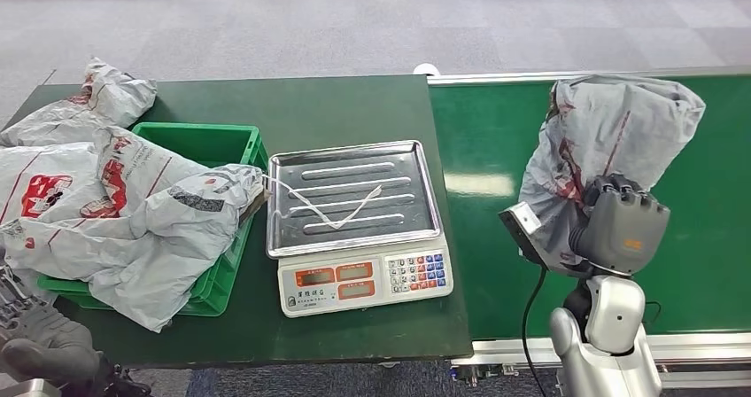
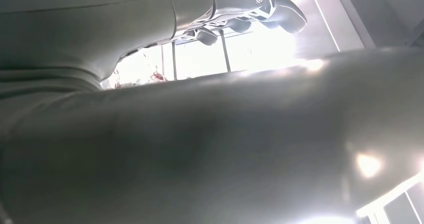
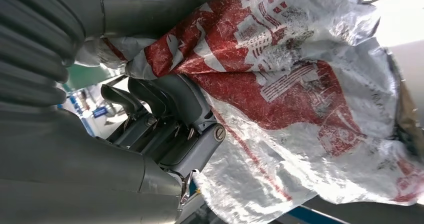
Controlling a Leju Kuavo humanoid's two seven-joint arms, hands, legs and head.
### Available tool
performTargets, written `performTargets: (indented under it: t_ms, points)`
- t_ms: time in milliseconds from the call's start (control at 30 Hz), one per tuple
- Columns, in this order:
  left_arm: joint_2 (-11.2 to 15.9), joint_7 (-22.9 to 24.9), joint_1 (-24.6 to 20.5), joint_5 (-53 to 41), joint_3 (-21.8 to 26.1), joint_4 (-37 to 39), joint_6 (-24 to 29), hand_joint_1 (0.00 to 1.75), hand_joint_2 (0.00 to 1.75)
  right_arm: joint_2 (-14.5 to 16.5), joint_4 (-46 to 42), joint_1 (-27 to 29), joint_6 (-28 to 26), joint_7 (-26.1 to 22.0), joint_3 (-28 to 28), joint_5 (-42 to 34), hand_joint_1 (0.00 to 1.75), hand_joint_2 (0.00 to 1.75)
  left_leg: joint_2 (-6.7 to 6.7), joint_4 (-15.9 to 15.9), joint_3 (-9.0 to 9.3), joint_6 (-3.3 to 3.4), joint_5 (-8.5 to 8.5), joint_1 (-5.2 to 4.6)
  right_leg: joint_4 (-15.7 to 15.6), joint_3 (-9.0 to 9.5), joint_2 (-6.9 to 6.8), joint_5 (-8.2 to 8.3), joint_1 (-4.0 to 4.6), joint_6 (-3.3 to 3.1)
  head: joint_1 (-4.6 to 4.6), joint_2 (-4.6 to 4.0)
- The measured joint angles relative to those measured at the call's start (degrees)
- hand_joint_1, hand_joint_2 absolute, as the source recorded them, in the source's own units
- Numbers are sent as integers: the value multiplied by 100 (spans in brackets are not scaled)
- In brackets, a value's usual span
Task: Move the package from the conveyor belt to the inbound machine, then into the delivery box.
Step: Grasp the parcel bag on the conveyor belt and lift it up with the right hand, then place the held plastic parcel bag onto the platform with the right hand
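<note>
A grey plastic package [image 1: 611, 131] with red print hangs crumpled above the green conveyor belt [image 1: 478, 237], gripped by my right hand [image 1: 620, 224]. The right wrist view shows the dark fingers [image 3: 165, 114] closed into the package [image 3: 300, 84]. The inbound machine is a weighing scale [image 1: 363, 277] with a steel tray [image 1: 425, 162], left of the belt; a thin white strip [image 1: 332, 206] lies on the tray. The green delivery box [image 1: 212, 140] stands left of the scale. My left hand [image 2: 240, 9] has its fingers stretched out with nothing in them.
Several grey packages [image 1: 115, 211] are heaped in and over the green box, one more [image 1: 111, 96] at the table's back left. The dark green table [image 1: 336, 105] butts against the belt's metal edge [image 1: 576, 348].
</note>
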Motion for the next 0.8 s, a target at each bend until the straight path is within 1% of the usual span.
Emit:
performTargets:
  t_ms: [67, 167, 233, 267, 333, 400, 500, 567, 633, 700, 800]
  points:
    - [-1, -20, -20, 30, -1, 27, 2, 0, 0, -18, 30, -300, 129, -147, 167, -243, 175, 175, 6, -1, -19, 0, 0, 0, 1, 0, 5, 1, -1, 0, 0, 0]
    - [-10, -28, -99, 89, -5, 78, -47, 0, 0, 25, 318, -939, 561, -772, 589, -1060, 175, 175, 19, -2, -21, -2, 2, 0, 3, -1, 19, 5, 0, -4, 0, 0]
    - [-34, -24, -218, 100, -19, 144, -125, 0, 0, 185, 759, -1505, 791, -1186, 1067, -1608, 175, 175, 33, -1, -1, -10, 11, 1, 5, -12, 33, 17, 2, -12, 0, 0]
    - [-51, -21, -282, 98, -30, 181, -156, 0, 0, 277, 991, -1776, 826, -1289, 1325, -1761, 175, 175, 38, -1, 10, -14, 18, 2, 6, -18, 39, 23, 4, -16, -2, 0]
    - [-81, -17, -368, 92, -56, 245, -187, 0, 0, 442, 1363, -2177, 803, -1337, 1787, -1876, 175, 175, 28, 0, 22, -18, 28, 5, 7, -23, 30, 28, 8, -19, -2, 0]
    - [-98, -15, -395, 90, -77, 289, -205, 0, 0, 531, 1599, -2420, 789, -1320, 2096, -1947, 175, 175, 4, 0, 16, -18, 31, 7, 7, -21, 7, 24, 12, -21, -1, 0]
    - [-104, -15, -404, 96, -93, 337, -220, 0, 0, 580, 1803, -2623, 804, -1383, 2355, -2101, 175, 175, -7, -1, 2, -18, 31, 8, 8, -24, -3, 22, 11, -21, 1, 0]
    - [-105, -16, -439, 128, -95, 368, -231, 0, 0, 656, 1943, -2772, 814, -1592, 2499, -2251, 175, 175, 1, -1, -7, -17, 30, 8, 8, -33, 4, 23, 7, -20, 1, 0]
    - [-105, -17, -520, 176, -97, 411, -245, 0, 0, 828, 2164, -3002, 841, -1867, 2692, -2493, 175, 175, 11, -1, -8, -17, 30, 7, 8, -39, 14, 25, 6, -20, 0, 0]
    - [-105, -17, -616, 202, -106, 461, -278, 0, 0, 1068, 2436, -3232, 1001, -2159, 2907, -2976, 175, 175, 14, -1, -4, -18, 31, 7, 7, -40, 18, 25, 9, -21, -1, 0]
    - [-105, -19, -735, 207, -123, 552, -313, 0, 0, 1422, 2864, -3429, 1441, -2545, 3145, -4026, 175, 175, 8, -1, -2, -23, 35, 12, 8, -38, 13, 25, 16, -22, -1, 0]
